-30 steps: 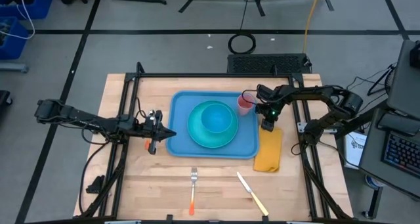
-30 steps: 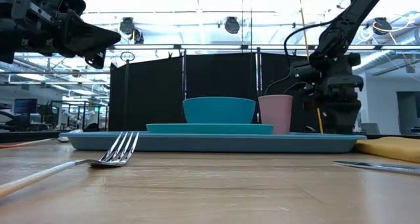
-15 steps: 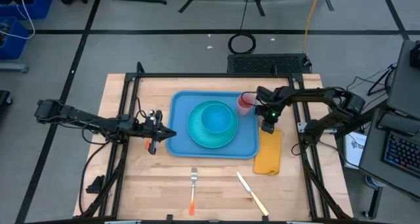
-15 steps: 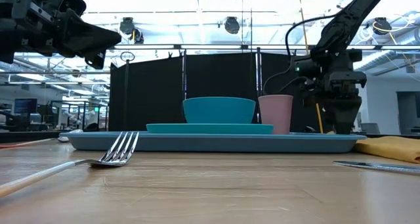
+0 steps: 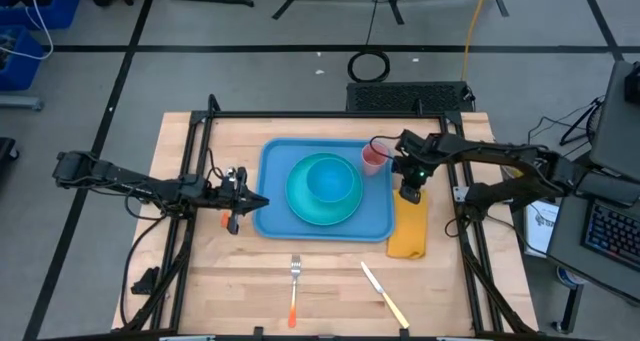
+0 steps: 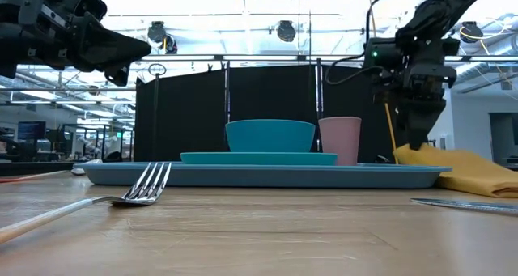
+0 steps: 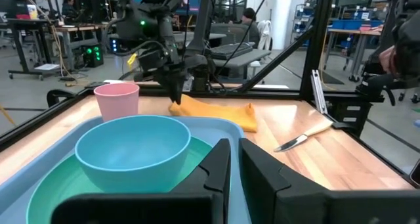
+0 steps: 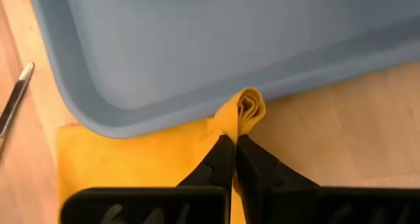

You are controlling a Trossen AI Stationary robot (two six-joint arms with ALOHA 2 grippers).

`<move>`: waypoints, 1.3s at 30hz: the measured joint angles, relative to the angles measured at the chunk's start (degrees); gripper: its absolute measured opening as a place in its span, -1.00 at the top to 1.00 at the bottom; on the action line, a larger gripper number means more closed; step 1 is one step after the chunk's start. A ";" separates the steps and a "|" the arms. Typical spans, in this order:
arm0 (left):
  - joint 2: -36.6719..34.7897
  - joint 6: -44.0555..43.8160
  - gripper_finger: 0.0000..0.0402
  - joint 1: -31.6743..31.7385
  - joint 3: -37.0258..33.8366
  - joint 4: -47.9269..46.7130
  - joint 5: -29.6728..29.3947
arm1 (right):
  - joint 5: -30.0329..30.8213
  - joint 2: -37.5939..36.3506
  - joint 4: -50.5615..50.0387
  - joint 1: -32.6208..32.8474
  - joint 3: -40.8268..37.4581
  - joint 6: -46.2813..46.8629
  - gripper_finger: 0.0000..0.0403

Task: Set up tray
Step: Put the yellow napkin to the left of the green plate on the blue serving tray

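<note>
**Right gripper pinches the yellow cloth at the tray's right rim**

The large flat light-blue plastic tray [image 5: 327, 191] with rounded corners and a raised rim lies at the middle of the wooden bench [image 5: 200, 271], nearer the far edge than the near one. A round teal plate [image 5: 345, 213] sits on it with a teal bowl [image 5: 326, 178] on top, and a small pink plastic cup [image 5: 372, 158] stands in the tray's far right corner.

Just beside the tray's right rim lies a folded yellow cloth napkin [image 5: 408, 233], its long side running along the rim towards the near edge. The strip of bench between the napkin and the right edge is narrow. To the left of the tray there is a wider bare band of wood. Along the near edge lie a metal fork with an orange handle [image 5: 294, 288] and a table knife with a pale handle [image 5: 384, 294], well apart from the tray and from each other.

The right gripper [image 8: 233, 145] points down at the napkin's far end, its fingers clenched on a raised fold of the cloth, right against the tray's rim; that end is lifted off the wood. Its arm reaches in from the right edge, bent at the elbow.

The left gripper [image 5: 252, 203] hangs above the bench by the tray's left rim, aimed level across the tray, its fingers [image 7: 216, 168] a narrow slit apart and holding nothing. Its arm stretches in low from the left edge.
</note>
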 joint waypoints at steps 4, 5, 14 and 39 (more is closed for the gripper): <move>0.00 -0.01 0.81 0.00 0.00 0.00 0.01 | -0.02 -1.28 0.28 1.36 0.02 2.39 1.00; 0.00 -0.01 0.81 0.00 0.00 0.00 0.01 | -0.02 -1.55 0.36 1.71 0.02 3.34 1.00; 0.00 -0.66 0.81 0.00 0.00 0.02 0.01 | 1.23 -5.67 0.36 6.14 0.02 7.66 1.00; 0.00 -11.15 0.81 -1.12 1.59 7.54 0.00 | 5.75 -16.60 3.97 17.12 0.11 15.60 1.00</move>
